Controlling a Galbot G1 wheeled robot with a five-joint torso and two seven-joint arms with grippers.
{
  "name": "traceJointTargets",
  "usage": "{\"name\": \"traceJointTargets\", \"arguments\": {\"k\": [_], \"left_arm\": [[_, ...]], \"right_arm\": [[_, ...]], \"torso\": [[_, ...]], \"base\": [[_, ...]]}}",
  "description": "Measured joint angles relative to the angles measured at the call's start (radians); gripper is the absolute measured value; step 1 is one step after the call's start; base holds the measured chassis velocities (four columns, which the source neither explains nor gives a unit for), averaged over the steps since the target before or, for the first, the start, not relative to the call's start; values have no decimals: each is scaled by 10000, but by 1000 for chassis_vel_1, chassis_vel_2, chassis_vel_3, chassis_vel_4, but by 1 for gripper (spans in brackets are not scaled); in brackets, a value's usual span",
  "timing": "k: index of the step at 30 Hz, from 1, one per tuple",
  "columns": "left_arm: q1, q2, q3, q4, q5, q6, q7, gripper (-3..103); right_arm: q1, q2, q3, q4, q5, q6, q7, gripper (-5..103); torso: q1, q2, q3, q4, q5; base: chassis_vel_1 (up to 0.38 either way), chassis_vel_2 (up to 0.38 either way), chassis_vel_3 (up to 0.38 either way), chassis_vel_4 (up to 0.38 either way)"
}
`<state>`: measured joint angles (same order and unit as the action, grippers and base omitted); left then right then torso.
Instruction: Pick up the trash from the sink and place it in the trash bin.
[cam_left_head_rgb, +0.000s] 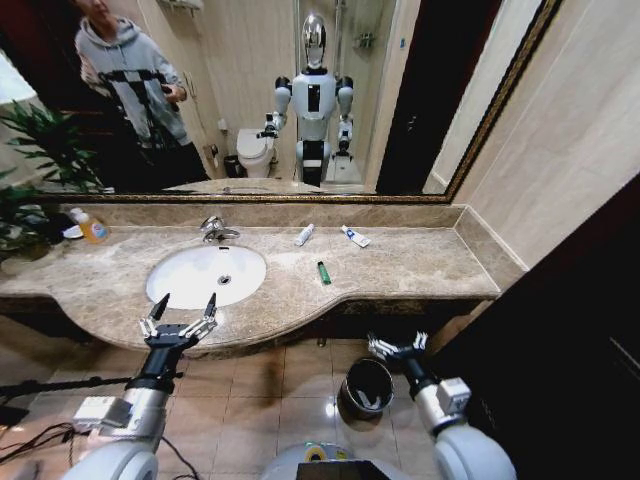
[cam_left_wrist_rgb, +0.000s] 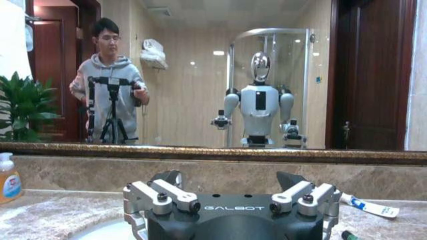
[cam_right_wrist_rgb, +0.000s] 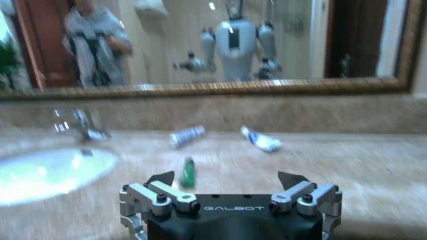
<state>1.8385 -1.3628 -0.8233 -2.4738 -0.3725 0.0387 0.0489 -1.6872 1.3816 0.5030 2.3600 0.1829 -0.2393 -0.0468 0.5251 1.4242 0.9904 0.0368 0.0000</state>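
1. The sink sits left of centre in the head view, a white oval bowl set in a beige-brown marble counter, with a chrome tap at its far edge.
2. The trash lies on the counter to the right of the sink, not in the bowl: a small white tube near the back wall, a second white tube with blue print just right of it, and a green stick nearer the front edge, in the middle of the frame.
3. The right wrist view shows the same three pieces: the green stick closest, the two tubes beyond it.
4. The trash bin, dark and round with a shiny rim, stands on the tiled floor at lower centre-right of the head view, below the counter edge.
5. The left gripper hangs at lower left of the head view, at the counter's front edge before the sink, its fingers spread wide and holding nothing.
6. The right gripper is at lower right, just beside the bin's rim and above the floor, fingers likewise parted and empty.
7. An orange soap bottle stands at the far left of the counter, next to a green plant.
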Motion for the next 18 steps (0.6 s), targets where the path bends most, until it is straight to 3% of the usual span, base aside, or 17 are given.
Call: {"name": "traceJointTargets", "arguments": {"k": [7, 10, 18], "left_arm": [[0, 0, 0, 0, 1, 0, 0, 100], [1, 0, 0, 0, 0, 0, -1, 100], [1, 1, 0, -1, 0, 0, 0, 100]], "right_arm": [[1627, -771, -493, -992, 520, -80, -153, 100], [2778, -1031, -1172, -1831, 612, -178, -150, 100], [5001, -903, -2902, -3750, 349, -223, -163, 100]], "torso": [[0, -2, 2, -1, 0], [0, -1, 2, -1, 0], [1, -1, 2, -1, -1]], "base": [[0, 0, 0, 0], [0, 0, 0, 0], [0, 0, 0, 0]]}}
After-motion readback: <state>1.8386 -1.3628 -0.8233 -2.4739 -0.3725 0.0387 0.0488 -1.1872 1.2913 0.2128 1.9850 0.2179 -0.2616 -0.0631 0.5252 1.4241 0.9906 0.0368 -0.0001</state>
